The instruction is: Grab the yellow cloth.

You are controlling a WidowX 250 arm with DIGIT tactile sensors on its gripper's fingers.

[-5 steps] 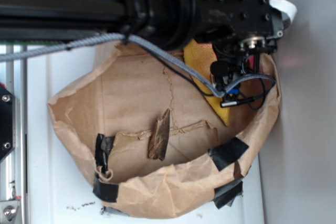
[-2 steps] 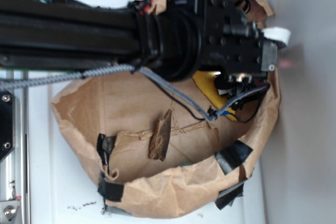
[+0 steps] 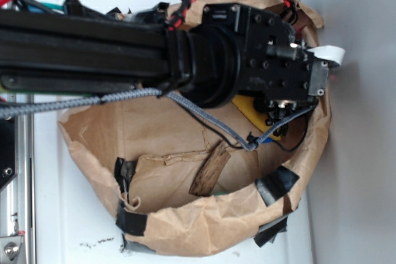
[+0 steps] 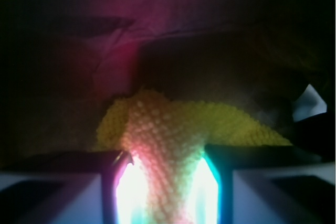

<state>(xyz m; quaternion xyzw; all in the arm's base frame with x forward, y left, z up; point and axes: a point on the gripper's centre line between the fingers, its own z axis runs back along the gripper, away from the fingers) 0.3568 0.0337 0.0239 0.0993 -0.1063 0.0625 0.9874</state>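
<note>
cloth | bunched at lower centre of wrist view, inside the bag at right of exterior view | gripper | jaws nearly closed, pinching a raised fold so the cloth can be lifted | step: grasp judged made

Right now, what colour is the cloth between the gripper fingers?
Bright yellow, with a bumpy terry texture; the cloth shows best in the wrist view.
</note>
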